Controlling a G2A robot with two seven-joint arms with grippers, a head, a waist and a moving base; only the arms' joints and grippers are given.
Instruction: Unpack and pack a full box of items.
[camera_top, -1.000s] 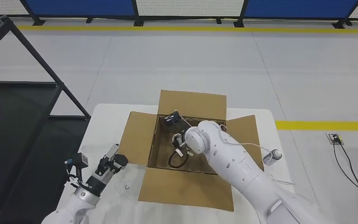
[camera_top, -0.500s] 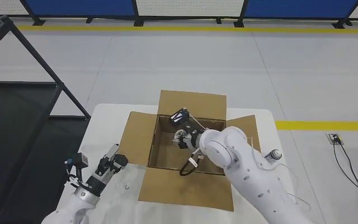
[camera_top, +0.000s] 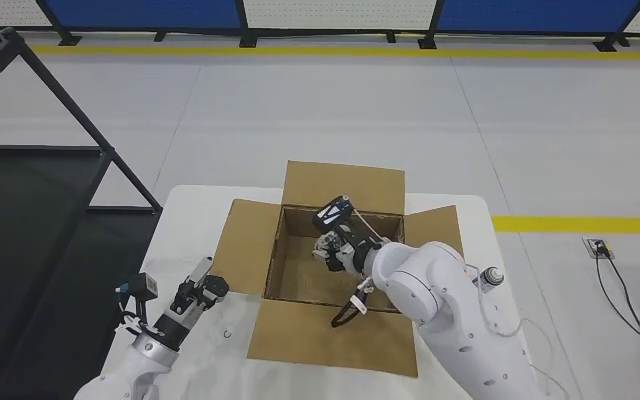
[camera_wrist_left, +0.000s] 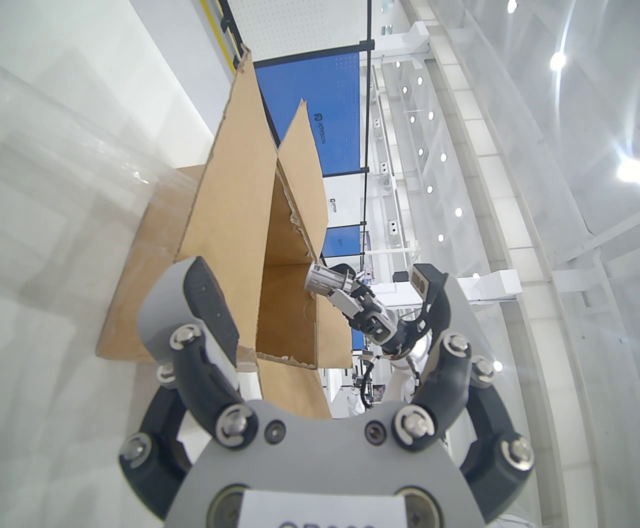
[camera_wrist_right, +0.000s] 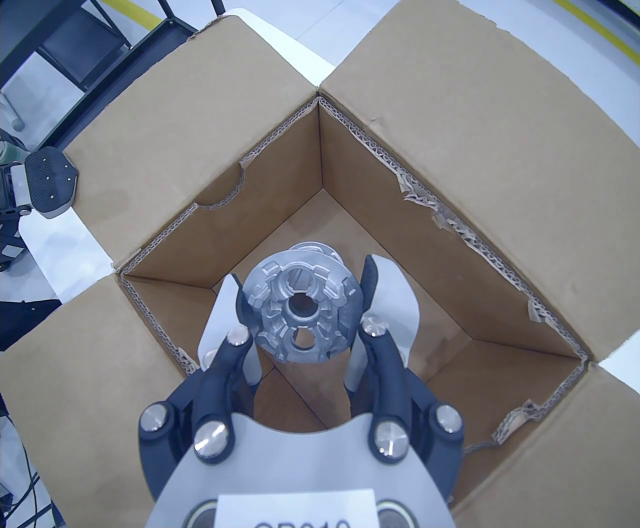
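An open cardboard box (camera_top: 300, 335) stands mid-table with its flaps spread; its brown inner walls (camera_wrist_right: 450, 280) show in the right wrist view. My right gripper (camera_top: 325, 249) hangs over the box's far side, shut on a grey cast-metal hub (camera_wrist_right: 302, 310) with a round centre hole. From the left wrist view the same hub (camera_wrist_left: 322, 277) sticks out just above the box (camera_wrist_left: 230, 200) rim. My left gripper (camera_top: 205, 282) hangs well above the table left of the box, open, with nothing between its fingers (camera_wrist_left: 205, 300).
A small bottle (camera_top: 488, 278) stands on the table right of the box. A tiny ring (camera_top: 228, 334) lies near the left gripper. A black cable loop (camera_top: 350, 308) dangles from the right arm over the box. A black rack (camera_top: 60, 200) flanks the table's left.
The right gripper has risen out of the box with the metal hub and shifted toward the box's far right. The left arm has kept still.
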